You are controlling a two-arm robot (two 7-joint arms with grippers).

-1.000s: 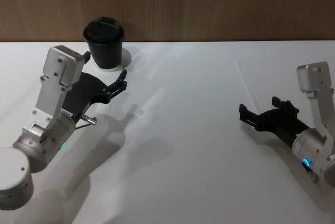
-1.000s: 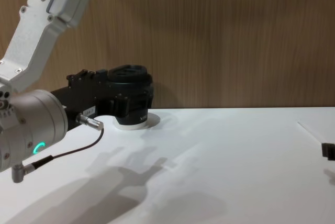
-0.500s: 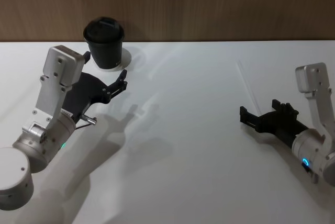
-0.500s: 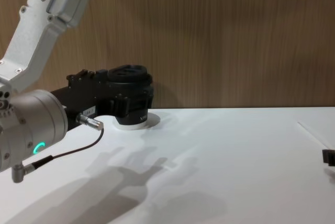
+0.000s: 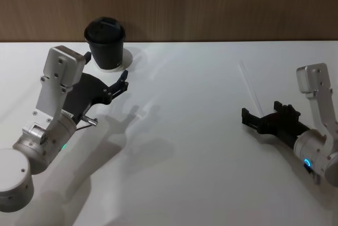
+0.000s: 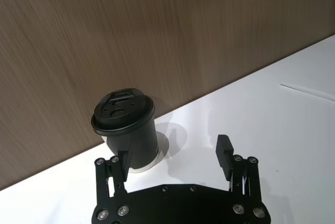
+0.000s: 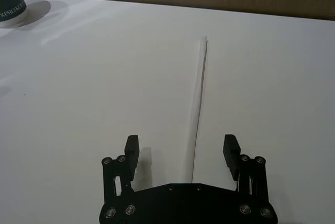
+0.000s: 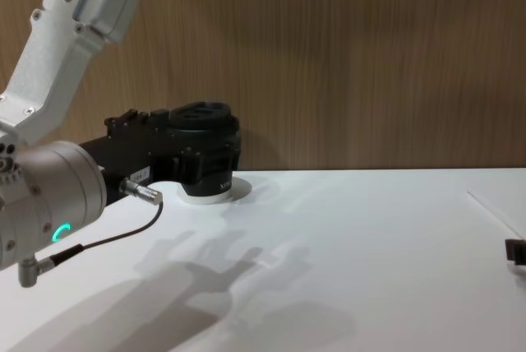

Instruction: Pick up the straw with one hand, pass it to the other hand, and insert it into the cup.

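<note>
The thin white straw (image 5: 248, 85) lies flat on the white table at the right. My right gripper (image 5: 262, 114) hangs open over its near end. In the right wrist view the straw (image 7: 196, 98) runs out from between the spread fingers of that gripper (image 7: 181, 149). The black lidded cup (image 5: 105, 38) stands at the back left against the wooden wall. My left gripper (image 5: 125, 79) is open and holds nothing, just in front of the cup. The left wrist view shows the cup (image 6: 125, 127) beyond the left gripper (image 6: 174, 153), close to one finger.
The wooden wall (image 5: 211, 4) rises directly behind the table's back edge. In the chest view the left arm's silver wrist (image 8: 49, 204) with its green ring and thin black cable fills the left, partly covering the cup (image 8: 204, 115). One right finger (image 8: 515, 251) shows at the right edge.
The right gripper has sunk a little toward the table over the straw's near end. The left arm, the cup and the straw have not moved.
</note>
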